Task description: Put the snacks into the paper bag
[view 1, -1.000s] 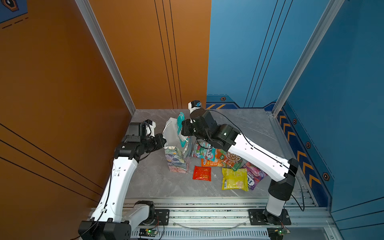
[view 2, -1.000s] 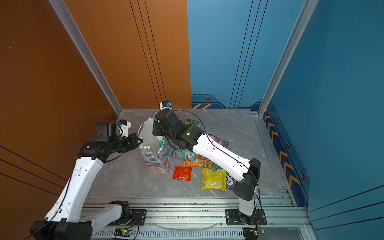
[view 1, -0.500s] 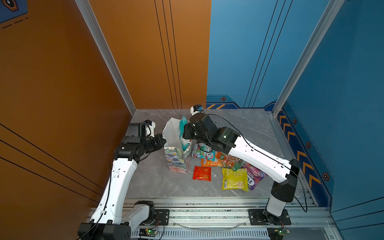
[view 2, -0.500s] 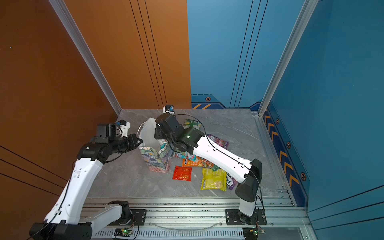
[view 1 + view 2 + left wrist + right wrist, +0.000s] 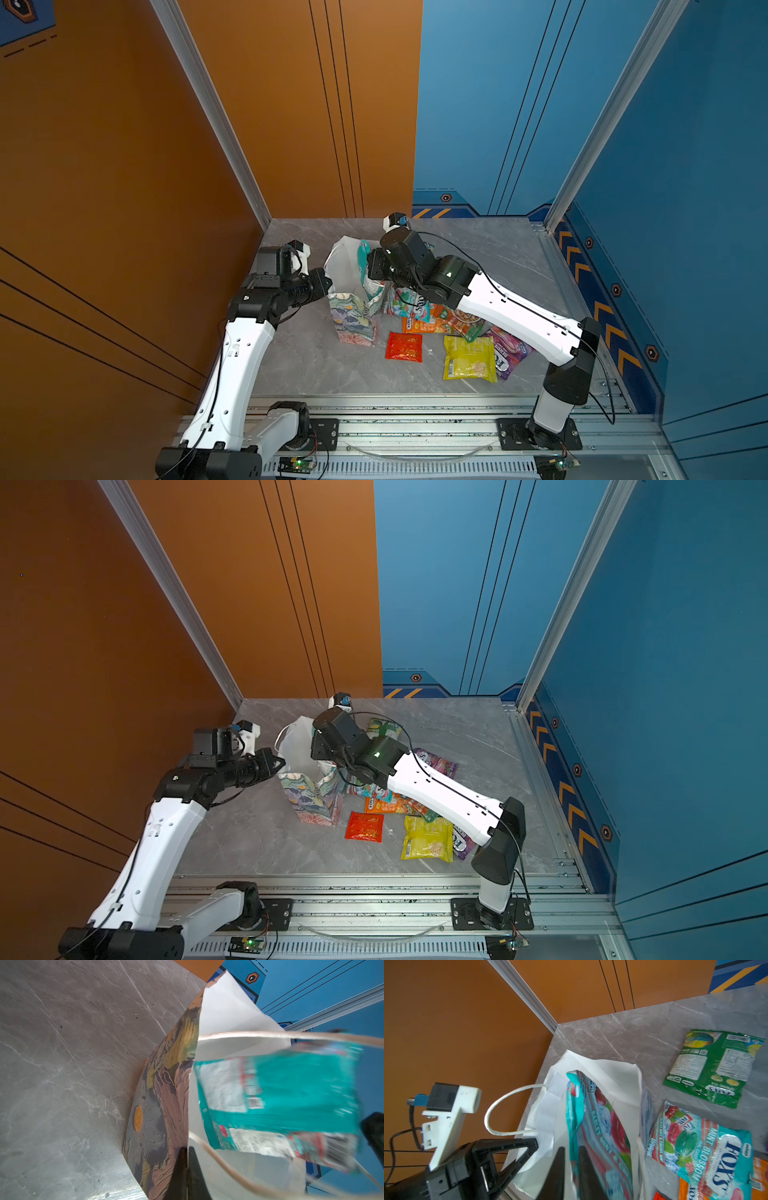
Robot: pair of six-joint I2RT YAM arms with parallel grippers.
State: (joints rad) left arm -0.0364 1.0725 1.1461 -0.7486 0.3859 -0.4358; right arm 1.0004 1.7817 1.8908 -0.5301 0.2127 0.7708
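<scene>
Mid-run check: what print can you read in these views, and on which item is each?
"FOX'S MINT BLOSSOM OVAL CANDY", "BARLEY MINT & CHERRY MINT": loose teal packet.
"FOX'S SPRING TEA": green packet.
"BARLEY MINT": teal packet in the paper bag.
"BERRIES": purple packet.
Barcodes, fine print and everything else: too small or blurred.

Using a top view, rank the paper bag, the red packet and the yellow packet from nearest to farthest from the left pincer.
1. Paper bag: the left pincer grips its rim.
2. Red packet: just right of the bag's base.
3. Yellow packet: farther right again.
</scene>
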